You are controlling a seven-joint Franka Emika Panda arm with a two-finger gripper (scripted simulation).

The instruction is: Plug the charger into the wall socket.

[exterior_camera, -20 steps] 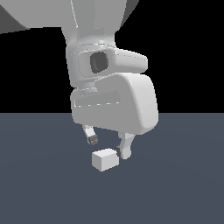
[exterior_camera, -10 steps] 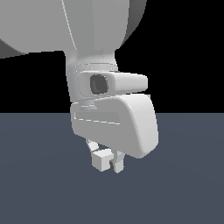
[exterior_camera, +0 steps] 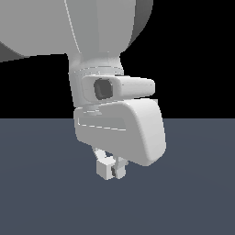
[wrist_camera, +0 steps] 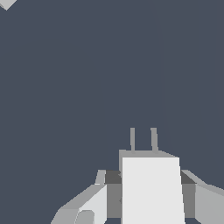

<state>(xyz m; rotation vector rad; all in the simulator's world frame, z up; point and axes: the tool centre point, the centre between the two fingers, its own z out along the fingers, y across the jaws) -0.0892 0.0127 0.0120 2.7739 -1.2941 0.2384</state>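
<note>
Now hugging the small off-white boxy charger [wrist_camera: 151,189] between the jaws, no longer hanging above it. Grabbing done; carrying to the wall socket coming next, probably.

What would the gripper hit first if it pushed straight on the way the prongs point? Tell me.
Nothing visible: ahead of the gripper and charger, the wrist view shows only bare dark floor. Depth is unclear.

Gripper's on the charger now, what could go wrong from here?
1. The gripper straddles the charger, but full closure isn't clear; lifting early might drop it.
2. Only a light-grey corner shows at the wrist view's edge, possibly the socket; its slots are unseen, so alignment is unconfirmed.
3. The prongs are thin; an off-angle approach may jam them.
</note>
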